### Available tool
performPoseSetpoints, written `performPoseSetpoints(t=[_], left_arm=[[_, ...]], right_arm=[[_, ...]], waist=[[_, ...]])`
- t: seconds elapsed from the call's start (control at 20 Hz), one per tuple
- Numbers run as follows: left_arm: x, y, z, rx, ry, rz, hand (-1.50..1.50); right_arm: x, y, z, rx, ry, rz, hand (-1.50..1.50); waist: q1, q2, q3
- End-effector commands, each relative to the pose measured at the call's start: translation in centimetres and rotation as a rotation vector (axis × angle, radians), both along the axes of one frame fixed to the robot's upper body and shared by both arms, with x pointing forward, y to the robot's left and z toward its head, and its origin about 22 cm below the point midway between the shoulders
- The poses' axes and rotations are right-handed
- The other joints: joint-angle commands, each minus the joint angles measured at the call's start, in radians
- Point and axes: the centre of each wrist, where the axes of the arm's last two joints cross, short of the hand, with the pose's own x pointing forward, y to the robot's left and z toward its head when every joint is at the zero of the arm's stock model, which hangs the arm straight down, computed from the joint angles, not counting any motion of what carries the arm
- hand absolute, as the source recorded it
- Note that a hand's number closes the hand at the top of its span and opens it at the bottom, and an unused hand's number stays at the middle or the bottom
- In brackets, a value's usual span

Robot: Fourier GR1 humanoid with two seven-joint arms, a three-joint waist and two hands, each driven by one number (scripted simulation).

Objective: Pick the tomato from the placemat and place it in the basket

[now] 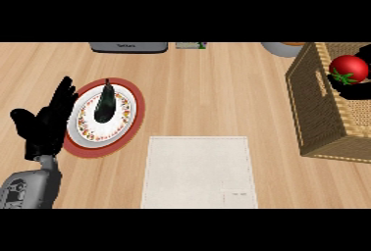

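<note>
The red tomato [350,66] with a green stalk is over the inside of the wicker basket [313,105] at the right edge. My right hand [355,89] shows as a black shape just below and against the tomato, its fingers curled round the tomato's lower side; the forearm is out of view. The beige placemat [198,171] lies at the lower middle with nothing on it. My left hand [45,122] rests open at the left, fingers up, beside the plate.
A white patterned plate [119,125] on a red round mat holds a dark long vegetable [106,104]. A grey appliance [129,47], a small box [191,45] and a grey bowl [281,49] line the far edge.
</note>
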Motion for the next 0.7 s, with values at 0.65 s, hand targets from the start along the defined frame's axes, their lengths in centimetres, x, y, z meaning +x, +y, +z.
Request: performPoseSetpoints(t=[0.65], left_arm=[[-0.2, 0.5, -0.4, 0.007, -0.013, 0.010, 0.00]], right_arm=[[1.6, -3.5, -3.7, -0.082, 0.089, -0.026, 1.50]], waist=[[-0.002, 0.006, 0.005]])
